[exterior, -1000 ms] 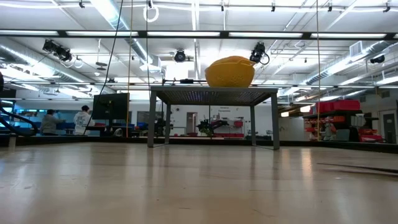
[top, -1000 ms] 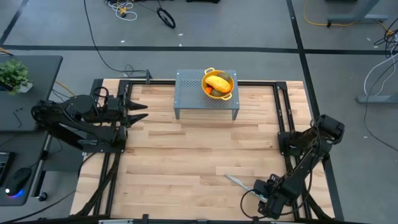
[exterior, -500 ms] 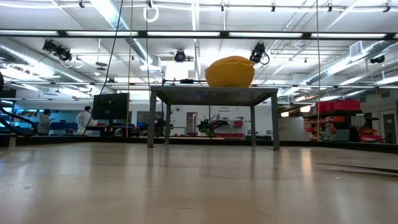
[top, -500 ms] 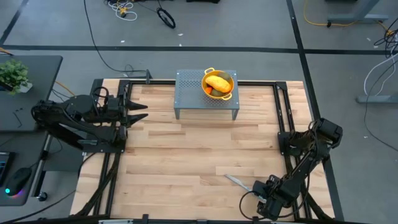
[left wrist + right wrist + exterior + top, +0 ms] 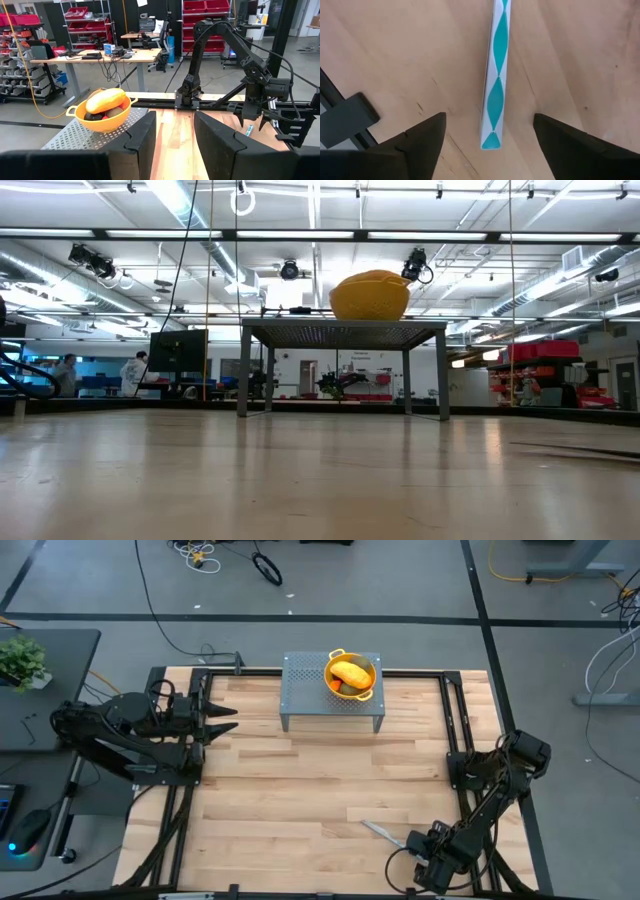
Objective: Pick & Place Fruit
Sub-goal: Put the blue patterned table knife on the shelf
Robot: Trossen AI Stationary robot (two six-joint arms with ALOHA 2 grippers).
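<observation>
The fruit lies in a yellow colander that stands on a grey perforated stand at the table's far side. A yellow-orange oblong lies on top, with a green oval and dark pieces under it. My right gripper points down at the near right corner, open. Its fingers stand on either side of the handle end of a knife with a teal and white handle, and do not touch it. The knife lies flat on the table, its silver blade toward the left. My left gripper waits open and level at the far left.
The wooden table lies bare between the stand and the knife. Black frame rails run along its edges, and one shows close beside my right gripper. People move far off in the room.
</observation>
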